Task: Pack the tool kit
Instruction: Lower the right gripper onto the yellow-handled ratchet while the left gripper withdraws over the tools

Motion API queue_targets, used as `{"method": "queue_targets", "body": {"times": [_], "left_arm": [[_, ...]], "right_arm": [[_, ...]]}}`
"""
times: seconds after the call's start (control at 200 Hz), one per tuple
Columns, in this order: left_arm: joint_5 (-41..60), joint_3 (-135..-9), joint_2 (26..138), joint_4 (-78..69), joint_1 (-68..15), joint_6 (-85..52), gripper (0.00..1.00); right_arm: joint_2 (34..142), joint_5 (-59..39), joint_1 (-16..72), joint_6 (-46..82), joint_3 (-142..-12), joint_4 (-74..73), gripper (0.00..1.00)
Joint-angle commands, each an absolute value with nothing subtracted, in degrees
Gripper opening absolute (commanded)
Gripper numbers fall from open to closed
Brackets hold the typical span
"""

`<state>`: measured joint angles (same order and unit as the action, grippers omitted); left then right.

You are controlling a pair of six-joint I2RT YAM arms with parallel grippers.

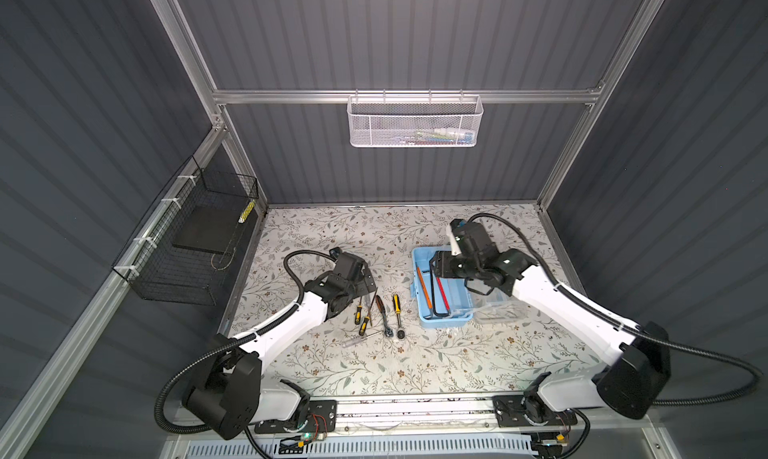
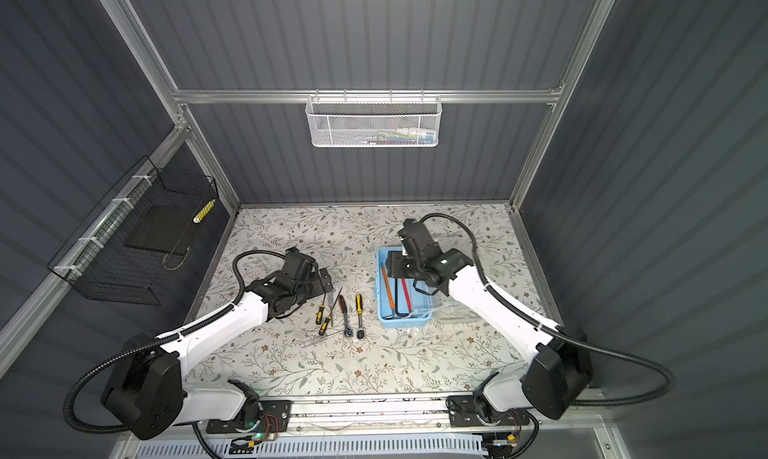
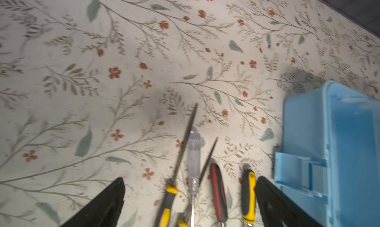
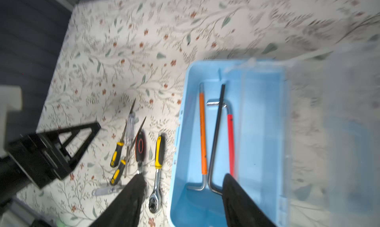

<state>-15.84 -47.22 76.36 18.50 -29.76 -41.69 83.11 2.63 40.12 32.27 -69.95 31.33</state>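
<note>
The light blue box (image 1: 426, 320) (image 2: 388, 322) (image 4: 185, 133) stands open at the table's right, its clear lid (image 1: 498, 309) folded out to its right. Inside lie an orange hex key (image 4: 203, 137), a black one (image 4: 218, 133) and a red one (image 4: 230, 143). Left of the box lie a yellow ratchet (image 1: 397, 311) (image 4: 158, 160), a red-black ratchet (image 1: 381, 309) (image 3: 218, 193), two yellow screwdrivers (image 1: 358, 313) and two clear-handled ones (image 3: 194, 154). My left gripper (image 1: 368, 280) (image 3: 190, 178) hovers open over these tools. My right gripper (image 1: 436, 266) (image 4: 183, 176) is open and empty above the box's left rim.
A white mesh basket (image 1: 415, 122) hangs on the back wall's rail. A black wire basket (image 1: 191, 245) hangs on the left wall. Metal frame posts edge the floral table (image 1: 415, 365).
</note>
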Motion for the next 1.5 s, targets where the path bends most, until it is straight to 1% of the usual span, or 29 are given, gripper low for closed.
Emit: {"method": "queue_targets", "body": {"times": [0.0, 0.175, 0.22, 0.31, 0.505, 0.62, 0.77, 1.081, 1.181, 1.351, 1.496], "left_arm": [[-18.5, -45.3, 74.1, 20.5, -27.7, -40.5, 1.00], [-18.7, -43.9, 72.3, 20.5, -25.5, -39.7, 1.00], [-18.6, -43.9, 72.3, 20.9, -25.2, -39.7, 1.00], [-18.4, -43.8, 72.1, 21.2, -24.8, -39.6, 1.00], [-18.5, -42.8, 71.1, 21.1, -24.5, -39.5, 1.00], [-18.4, -42.3, 70.8, 21.0, -24.4, -39.4, 1.00], [-18.7, -41.8, 70.0, 21.3, -24.3, -39.1, 1.00], [-19.5, -41.3, 67.3, 22.3, -24.3, -38.8, 1.00], [-19.6, -41.2, 66.8, 22.6, -24.3, -38.9, 1.00], [-20.2, -41.2, 65.9, 22.9, -24.3, -38.8, 1.00], [-20.2, -41.4, 65.9, 23.2, -24.3, -38.8, 1.00]], "right_arm": [[88.4, 4.7, 46.4, 39.4, -69.3, 34.4, 0.58], [97.2, 4.0, 52.2, 41.6, -72.5, 35.3, 0.49], [99.6, 3.6, 52.7, 41.6, -73.6, 35.5, 0.47], [102.8, 3.8, 53.4, 41.1, -75.6, 36.3, 0.40], [108.1, 3.3, 53.8, 39.9, -78.4, 37.4, 0.28], [111.3, 2.2, 54.0, 39.4, -80.6, 37.7, 0.28], [115.7, 1.8, 54.1, 38.3, -83.6, 39.2, 0.30], [119.7, 2.4, 54.1, 36.8, -84.5, 41.1, 0.30], [121.5, 2.6, 54.2, 36.2, -85.2, 42.0, 0.28], [122.1, 2.4, 54.2, 35.6, -85.0, 41.2, 0.17], [120.7, 1.2, 54.1, 35.1, -84.5, 39.1, 0.04]]}}
